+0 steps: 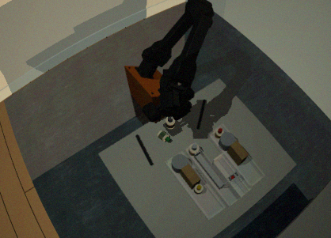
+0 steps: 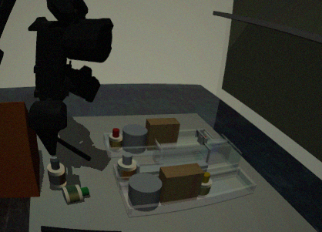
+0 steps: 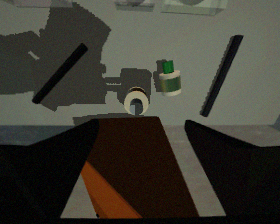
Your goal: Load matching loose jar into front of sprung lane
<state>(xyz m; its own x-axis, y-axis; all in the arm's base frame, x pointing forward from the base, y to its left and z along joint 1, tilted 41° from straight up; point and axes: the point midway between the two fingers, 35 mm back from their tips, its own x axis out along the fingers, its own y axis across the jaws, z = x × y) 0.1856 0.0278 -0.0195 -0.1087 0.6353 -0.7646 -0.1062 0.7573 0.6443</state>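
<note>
Any writing on the labels is too small for me to read; I make out only bands of colour: dark brownish on the loose grey-capped jar [image 1: 170, 124] [image 2: 57, 176] [image 3: 136, 102], olive green on the green-capped jar [image 1: 162, 136] [image 2: 73, 193] [image 3: 170, 83]. The first, my match for the grey-capped lane jar [image 1: 194, 149] [image 2: 127, 167] at the front of the middle lane, stands upright on the tabletop [image 1: 127, 164] [image 2: 96, 122] [image 3: 141, 35], outside the clear lanes; the green-capped one lies on its side near it.

My hand [image 1: 168, 115] [image 2: 53, 152] [image 3: 142, 123] points downward above the upright jar, its fingers wide apart with nothing between them. My arm [image 1: 192, 45] [image 2: 50, 59] folds high behind it. The tabletop is pale grey, beside an orange block [image 1: 142, 88] [image 2: 17, 152] [image 3: 108, 197]; past it are dark blue flooring [image 1: 71, 187] and pale walls [image 2: 154, 36].
</note>
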